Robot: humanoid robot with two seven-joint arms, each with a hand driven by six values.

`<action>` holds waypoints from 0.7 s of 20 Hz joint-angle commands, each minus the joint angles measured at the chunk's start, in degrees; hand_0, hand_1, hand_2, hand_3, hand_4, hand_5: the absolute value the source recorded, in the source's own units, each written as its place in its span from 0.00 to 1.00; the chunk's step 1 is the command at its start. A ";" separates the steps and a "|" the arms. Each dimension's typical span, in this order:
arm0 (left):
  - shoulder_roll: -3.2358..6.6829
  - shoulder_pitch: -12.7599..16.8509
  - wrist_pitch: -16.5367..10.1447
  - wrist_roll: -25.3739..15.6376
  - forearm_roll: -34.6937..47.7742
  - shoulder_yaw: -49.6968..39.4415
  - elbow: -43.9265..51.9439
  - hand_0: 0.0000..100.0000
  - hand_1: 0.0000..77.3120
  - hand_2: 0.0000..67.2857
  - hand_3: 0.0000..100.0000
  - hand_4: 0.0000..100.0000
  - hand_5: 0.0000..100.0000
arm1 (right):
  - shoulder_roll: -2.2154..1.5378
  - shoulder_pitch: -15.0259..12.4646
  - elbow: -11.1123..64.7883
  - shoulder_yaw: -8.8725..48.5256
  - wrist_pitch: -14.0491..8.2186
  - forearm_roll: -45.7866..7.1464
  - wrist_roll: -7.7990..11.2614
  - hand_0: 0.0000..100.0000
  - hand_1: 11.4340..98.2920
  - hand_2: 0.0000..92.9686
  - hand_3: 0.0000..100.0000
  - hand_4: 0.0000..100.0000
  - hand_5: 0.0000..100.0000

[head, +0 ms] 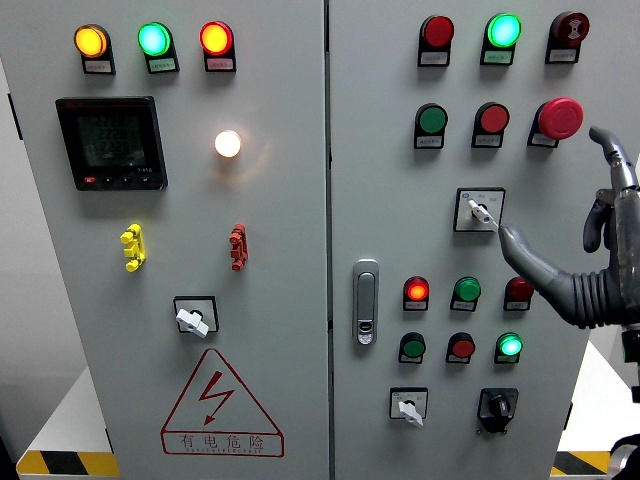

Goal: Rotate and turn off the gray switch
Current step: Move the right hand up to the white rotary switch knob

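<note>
On the right cabinet door, a gray rotary switch [480, 210] sits in a white square plate, with its white lever pointing down and to the right. My right hand [556, 262] comes in from the right edge, dark and metallic, with its fingers spread and nothing in them. One finger [520, 250] stretches to the upper left, and its tip rests just below and to the right of the lever's end; whether it touches the lever is unclear. Another finger [612, 150] points up near the red mushroom button [560, 117]. My left hand is out of view.
Two similar gray switches sit on the left door [193, 318] and on the lower right door [408, 408], beside a black knob [497, 405]. Red and green buttons and lamps surround the switch. A door handle [366, 300] is left of it, and a meter [110, 142] is at the upper left.
</note>
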 commanded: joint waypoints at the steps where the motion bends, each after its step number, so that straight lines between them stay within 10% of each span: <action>1: 0.01 0.00 0.00 0.00 0.01 0.02 0.00 0.88 0.00 0.20 0.19 0.08 0.11 | 0.17 0.58 -0.09 -0.18 0.54 0.00 0.43 0.00 0.25 0.20 0.99 1.00 0.95; 11: 0.01 0.00 0.00 0.00 0.01 0.02 0.00 0.88 0.00 0.20 0.19 0.08 0.11 | 0.35 0.76 -0.71 -1.14 0.46 0.00 -0.44 0.00 0.25 0.22 0.98 1.00 0.96; 14: -0.08 0.00 0.00 0.00 0.01 0.02 0.00 0.88 0.00 0.20 0.19 0.08 0.11 | 0.44 1.46 -2.64 -2.90 0.46 0.18 -2.29 0.00 0.25 0.39 0.97 1.00 0.97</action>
